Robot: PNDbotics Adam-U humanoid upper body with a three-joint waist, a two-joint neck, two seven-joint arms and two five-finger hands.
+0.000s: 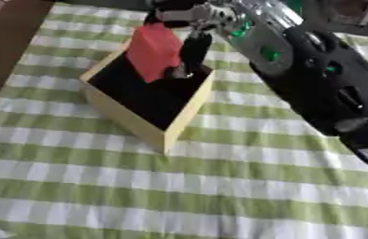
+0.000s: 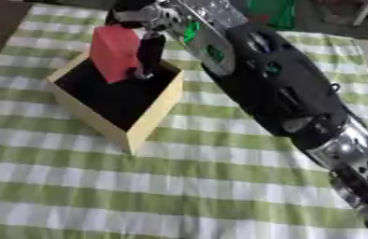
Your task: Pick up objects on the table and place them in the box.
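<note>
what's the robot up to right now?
The right hand reaches in from the upper right and holds a red block over the open box, with its fingers curled round the block. The block hangs tilted over the box's dark inside, not yet released. The box stands on a green checked cloth. The left hand is not in view.

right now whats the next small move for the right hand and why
Probably lower a little and open the fingers. The right hand holds the red block over the dark inside of the wooden box, tilted, its lower end already below the rim. Whether it touches the bottom cannot be told, so letting go from low should drop it in.
</note>
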